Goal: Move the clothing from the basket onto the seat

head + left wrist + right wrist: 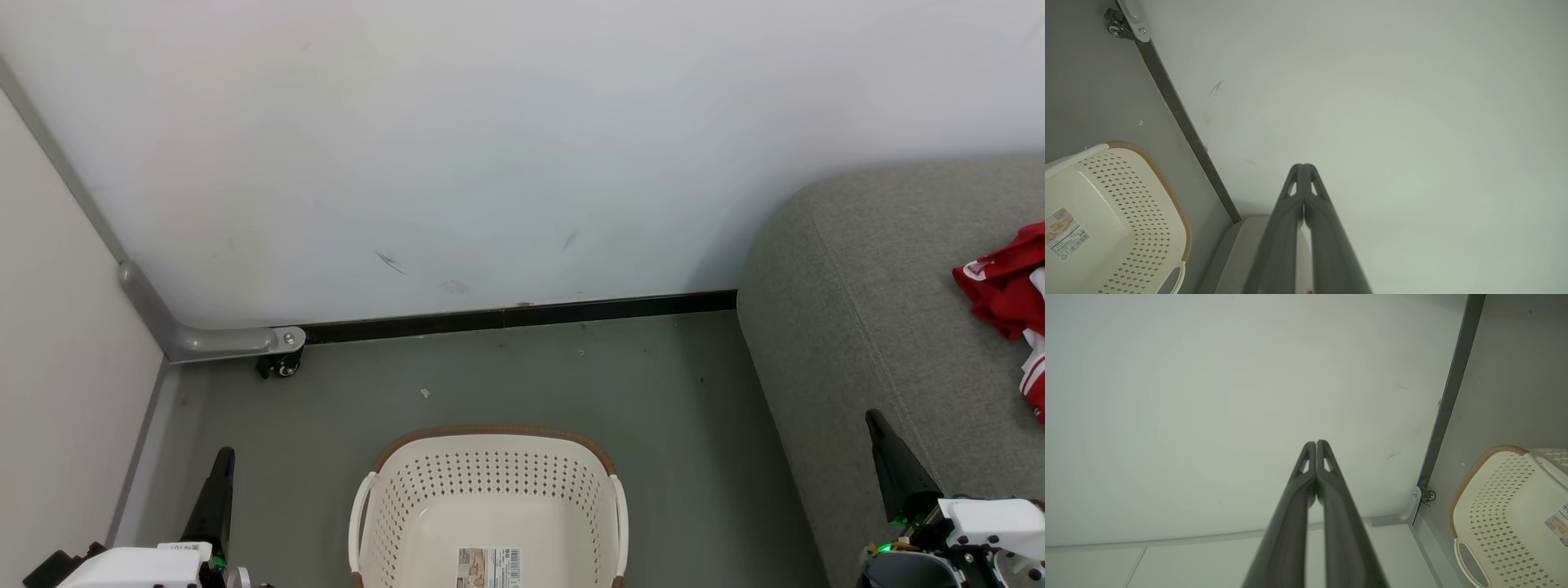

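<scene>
So here's the scene. The cream laundry basket [490, 469] sits on the grey floor [653, 384] at the bottom middle of the head view. It has perforated sides, a brown band round the rim and white handles. Its smooth bottom is in plain sight, with a barcode label [490, 567] stuck on it.

The red clothing [1008, 290] is up on the big grey seat [865, 327] off to the robot's right. It's a bunched heap with white trim, and the frame edge cuts it off, so I can't make out how many pieces there are. A strip of floor separates the seat and the basket, so they aren't touching.

The left tool [1303, 166] has its two dark fingers pressed flat together with nothing between them. In the head view it's at the lower left, over the floor just left of the basket. The right tool [1316, 442] is the same, pressed together and pinching nothing. In the head view it's at the lower right, over the near part of the seat and well short of the clothes.

Behind it all is a white wall [522, 147] with a few scuff marks and a black skirting strip [522, 314] along the bottom. In the left corner a grey metal leg [220, 341] with a little caster wheel [282, 367] stands at the foot of a pale panel [57, 343].
</scene>
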Robot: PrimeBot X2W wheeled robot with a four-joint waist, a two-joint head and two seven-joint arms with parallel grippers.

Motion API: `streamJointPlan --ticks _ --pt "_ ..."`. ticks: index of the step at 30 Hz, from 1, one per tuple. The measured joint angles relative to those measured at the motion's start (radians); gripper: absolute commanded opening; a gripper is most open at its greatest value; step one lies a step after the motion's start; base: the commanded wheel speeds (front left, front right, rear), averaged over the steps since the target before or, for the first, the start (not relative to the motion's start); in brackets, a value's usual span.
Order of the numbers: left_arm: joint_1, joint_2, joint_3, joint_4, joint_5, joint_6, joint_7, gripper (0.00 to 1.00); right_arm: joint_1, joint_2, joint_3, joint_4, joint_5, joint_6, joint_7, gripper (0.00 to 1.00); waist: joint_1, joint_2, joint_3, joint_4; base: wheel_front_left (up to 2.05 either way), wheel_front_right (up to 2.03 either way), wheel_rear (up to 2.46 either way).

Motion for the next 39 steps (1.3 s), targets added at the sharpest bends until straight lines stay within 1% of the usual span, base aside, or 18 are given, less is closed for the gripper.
streamJointPlan --ticks 39 --pt "0.000 0.000 0.000 0.000 0.000 0.000 0.000 0.00 0.000 0.003 -0.004 0.000 -0.002 0.000 0.001 0.00 0.0000 0.0000 0.000 0.000 0.00 0.00 0.00"
